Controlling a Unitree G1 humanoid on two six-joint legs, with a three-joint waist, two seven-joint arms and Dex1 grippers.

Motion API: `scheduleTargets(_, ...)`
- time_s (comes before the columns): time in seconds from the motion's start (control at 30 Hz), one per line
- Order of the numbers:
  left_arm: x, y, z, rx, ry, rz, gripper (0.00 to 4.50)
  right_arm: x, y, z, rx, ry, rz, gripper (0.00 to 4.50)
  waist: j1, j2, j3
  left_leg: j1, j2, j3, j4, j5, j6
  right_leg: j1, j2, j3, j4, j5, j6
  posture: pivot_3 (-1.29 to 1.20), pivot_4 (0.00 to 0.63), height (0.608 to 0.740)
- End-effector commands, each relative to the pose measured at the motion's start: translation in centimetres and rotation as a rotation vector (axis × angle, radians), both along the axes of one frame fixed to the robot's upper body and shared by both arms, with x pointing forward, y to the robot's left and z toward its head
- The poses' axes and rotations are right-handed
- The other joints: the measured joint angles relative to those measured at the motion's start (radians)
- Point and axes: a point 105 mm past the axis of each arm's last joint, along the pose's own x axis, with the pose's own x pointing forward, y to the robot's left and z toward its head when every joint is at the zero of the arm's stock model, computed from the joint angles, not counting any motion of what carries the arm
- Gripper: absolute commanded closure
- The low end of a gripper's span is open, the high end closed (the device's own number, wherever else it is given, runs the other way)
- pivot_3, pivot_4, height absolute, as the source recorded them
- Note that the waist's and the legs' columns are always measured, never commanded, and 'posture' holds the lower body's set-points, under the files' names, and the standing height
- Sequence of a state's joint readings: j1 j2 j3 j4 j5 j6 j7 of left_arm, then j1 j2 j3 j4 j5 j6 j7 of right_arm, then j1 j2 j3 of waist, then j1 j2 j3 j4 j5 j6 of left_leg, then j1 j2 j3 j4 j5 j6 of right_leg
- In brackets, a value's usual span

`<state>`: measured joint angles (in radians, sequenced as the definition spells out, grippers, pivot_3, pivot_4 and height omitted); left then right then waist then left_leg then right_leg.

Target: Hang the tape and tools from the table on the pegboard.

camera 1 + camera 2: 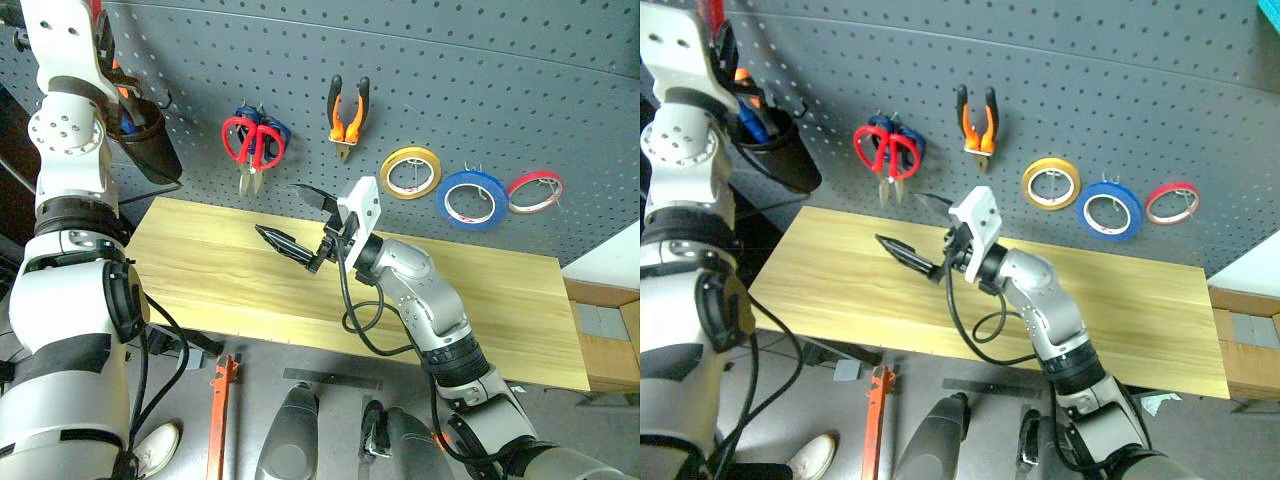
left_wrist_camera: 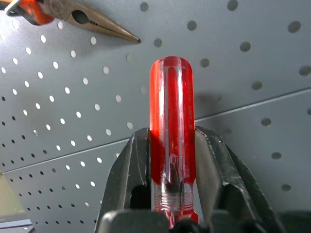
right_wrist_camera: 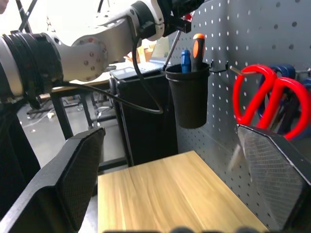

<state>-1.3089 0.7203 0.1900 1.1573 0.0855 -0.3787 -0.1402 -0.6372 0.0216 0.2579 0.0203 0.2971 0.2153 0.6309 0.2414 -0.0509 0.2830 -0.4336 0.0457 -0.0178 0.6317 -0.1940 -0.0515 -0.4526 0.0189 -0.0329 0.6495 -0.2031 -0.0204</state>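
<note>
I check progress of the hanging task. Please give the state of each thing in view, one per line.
Screwdriver: held in left gripper, near pegboard, above the cup.
Right gripper: open, empty, over table.
Red scissors: hung.
Pliers: hung.
Blue tape: hung.
Yellow tape: hung.
Red tape: hung.
Black cup: hung, holds tools.

The pegboard (image 1: 420,60) stands upright behind the worktop (image 1: 230,290). Taking the pliers (image 1: 347,115) as landmark: they hang on the pegboard above the worktop's middle. Left of the pliers hang two pairs of scissors (image 1: 255,145), one over the other; further left a cup (image 1: 150,145) hangs beyond the worktop's left end. Right of the pliers and lower, three tape rolls (image 1: 472,198) hang in a row.
</note>
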Motion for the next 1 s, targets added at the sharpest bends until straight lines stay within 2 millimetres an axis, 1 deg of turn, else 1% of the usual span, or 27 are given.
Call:
scheduleTargets(0.03, -0.9, -0.2, 2.6, 0.013, -0.076, -0.006, 3.63, -0.6, -0.1, 0.9, 0.029, -0.032, 0.009, 0.0, 0.0, 0.0, 0.0, 0.0, 0.0, 0.0, 0.0, 0.0, 0.0, 0.0, 0.0, 0.0, 0.0, 0.0, 0.0, 0.34, 0.237, 0.74)
scheduleTargets(0.27, -1.3, -0.8, 4.6, -0.002, -0.121, -0.03, 3.63, -0.5, -0.1, 0.7, 0.03, -0.024, -0.001, 0.0, 0.0, 0.0, 0.0, 0.0, 0.0, -0.004, 0.001, 0.002, -0.001, 0.002, 0.0, -0.004, 0.0, 0.0, 0.0, 0.34, 0.236, 0.74)
scheduleTargets(0.4, -1.3, -0.9, 4.8, -0.003, -0.125, -0.027, 3.63, -0.6, 0.0, 0.6, 0.032, -0.02, -0.003, 0.0, -0.002, 0.0, 0.0, 0.0, 0.0, -0.004, 0.001, 0.002, -0.001, 0.002, 0.0, -0.004, 0.0, 0.0, 0.0, 0.33, 0.234, 0.74)
scheduleTargets(0.5, -1.1, -0.7, 4.1, -0.005, -0.11, -0.02, 3.63, -0.6, -0.1, 0.5, 0.032, -0.018, -0.009, 0.0, -0.003, 0.0, 0.0, 0.0, 0.0, -0.004, 0.001, 0.002, -0.002, 0.002, 0.0, -0.004, 0.0, 0.0, 0.0, 0.32, 0.237, 0.74)
scheduleTargets(0.83, -0.3, -0.5, 0.6, -0.033, -0.064, -0.022, 3.63, -0.4, -0.6, 0.4, 0.022, -0.019, -0.03, 0.0, -0.016, 0.0, 0.0, 0.0, 0.0, -0.004, 0.002, 0.002, -0.002, 0.003, 0.0, -0.004, 0.001, 0.0, 0.0, 0.32, 0.247, 0.74)
scheduleTargets(1.0, -0.4, -0.2, -0.5, -0.043, -0.058, -0.019, 3.63, -0.4, -0.6, 0.3, 0.016, -0.018, -0.028, 0.0, -0.029, 0.0, 0.0, 0.001, 0.0, -0.005, 0.002, 0.002, -0.002, 0.003, -0.002, -0.004, 0.001, 0.0, -0.001, 0.32, 0.249, 0.74)
